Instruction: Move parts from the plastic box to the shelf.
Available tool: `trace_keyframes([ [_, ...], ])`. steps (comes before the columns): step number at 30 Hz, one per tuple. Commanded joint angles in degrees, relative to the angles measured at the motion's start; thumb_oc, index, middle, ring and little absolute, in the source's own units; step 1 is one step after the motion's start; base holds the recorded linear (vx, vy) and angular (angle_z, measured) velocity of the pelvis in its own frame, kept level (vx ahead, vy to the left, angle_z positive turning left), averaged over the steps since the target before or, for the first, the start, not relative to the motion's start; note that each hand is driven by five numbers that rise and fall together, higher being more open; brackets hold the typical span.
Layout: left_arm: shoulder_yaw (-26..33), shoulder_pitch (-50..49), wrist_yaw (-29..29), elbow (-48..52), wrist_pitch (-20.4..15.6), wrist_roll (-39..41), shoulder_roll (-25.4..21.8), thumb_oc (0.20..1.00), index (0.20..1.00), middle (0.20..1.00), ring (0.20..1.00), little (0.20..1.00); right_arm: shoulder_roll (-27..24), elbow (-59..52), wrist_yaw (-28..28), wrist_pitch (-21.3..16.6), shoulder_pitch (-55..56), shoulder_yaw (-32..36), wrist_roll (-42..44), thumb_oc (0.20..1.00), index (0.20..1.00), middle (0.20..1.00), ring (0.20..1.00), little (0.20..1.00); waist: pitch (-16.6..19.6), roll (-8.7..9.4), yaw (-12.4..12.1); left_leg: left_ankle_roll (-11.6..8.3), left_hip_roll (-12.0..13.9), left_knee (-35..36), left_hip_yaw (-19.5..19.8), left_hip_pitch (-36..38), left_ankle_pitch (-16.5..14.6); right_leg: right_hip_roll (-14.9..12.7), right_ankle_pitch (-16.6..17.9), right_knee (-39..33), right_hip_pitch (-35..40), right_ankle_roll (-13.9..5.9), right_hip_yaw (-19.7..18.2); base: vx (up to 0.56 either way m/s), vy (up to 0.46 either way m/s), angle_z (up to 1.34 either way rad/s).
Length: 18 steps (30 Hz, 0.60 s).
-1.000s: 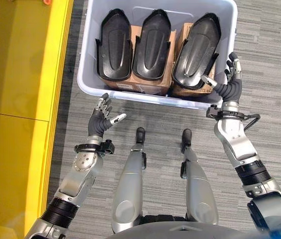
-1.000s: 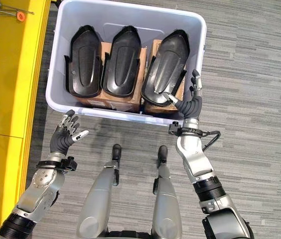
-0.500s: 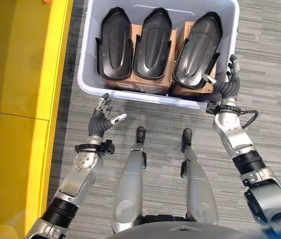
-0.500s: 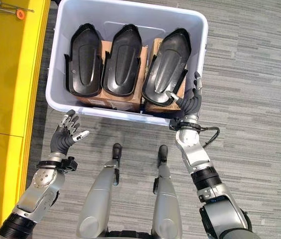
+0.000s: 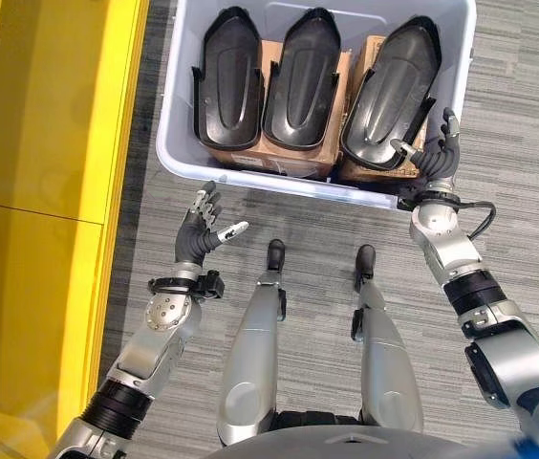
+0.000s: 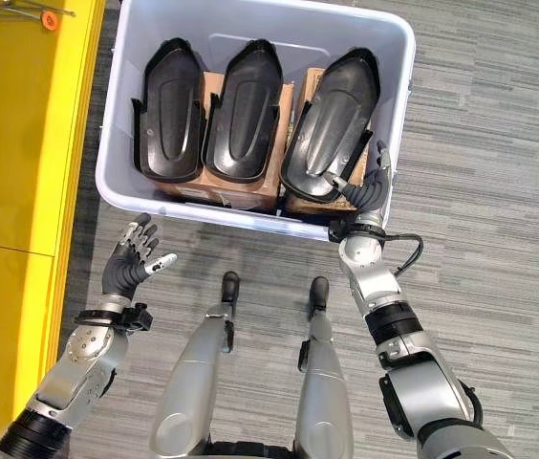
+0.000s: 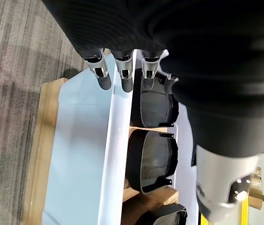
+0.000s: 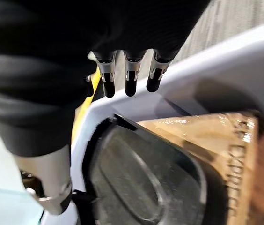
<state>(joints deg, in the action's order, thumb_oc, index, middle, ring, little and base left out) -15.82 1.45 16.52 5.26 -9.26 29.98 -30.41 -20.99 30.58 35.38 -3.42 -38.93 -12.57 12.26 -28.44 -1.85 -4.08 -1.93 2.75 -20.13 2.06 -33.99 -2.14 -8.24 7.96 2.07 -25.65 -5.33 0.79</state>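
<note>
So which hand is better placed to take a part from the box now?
The right hand. It is open at the near right corner of the box, beside the tilted right-most part. The left hand, also open, hangs over the floor outside the box's near wall.

The right hand (image 5: pixel 434 155) has reached over the plastic box's (image 5: pixel 250 174) near rim toward the rightmost part (image 5: pixel 391 94).

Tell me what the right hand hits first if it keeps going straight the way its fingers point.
Probably the rightmost black part. The right hand is open at the plastic box's near right corner, fingers aimed forward along the right wall, only the thumb towards that part's lower end. Depth is unclear, so the box's right wall is possible instead.
</note>
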Motion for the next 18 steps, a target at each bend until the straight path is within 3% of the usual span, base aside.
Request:
trace_keyframes([
  [1,-1.42,-0.69,0.12,3.78,-2.96,0.31,-1.99,1.0,1.0,1.0,1.0,1.0,-2.32,0.86,0.81,-1.85,-3.13,0.66,2.88,1.0,1.0,1.0,1.0,1.0,1.42,-1.12,-0.05,-0.65,-0.27,5.08,-0.32,1.11,3.16,-1.79,-9.88,9.63,1.17,-2.1,1.34,0.0,0.0,0.0],
  [18,-2.91,0.68,-0.06,3.28,-2.89,1.29,-1.99,1.0,1.0,1.0,1.0,1.0,-1.98,14.71,-1.46,-2.32,-10.31,-0.55,11.45,1.0,1.0,1.0,1.0,1.0,0.53,-1.79,-1.0,-0.57,-0.47,4.62,-0.53,0.5,2.87,-1.74,-10.13,9.84,0.83,-1.96,1.27,0.0,0.0,0.0],
])
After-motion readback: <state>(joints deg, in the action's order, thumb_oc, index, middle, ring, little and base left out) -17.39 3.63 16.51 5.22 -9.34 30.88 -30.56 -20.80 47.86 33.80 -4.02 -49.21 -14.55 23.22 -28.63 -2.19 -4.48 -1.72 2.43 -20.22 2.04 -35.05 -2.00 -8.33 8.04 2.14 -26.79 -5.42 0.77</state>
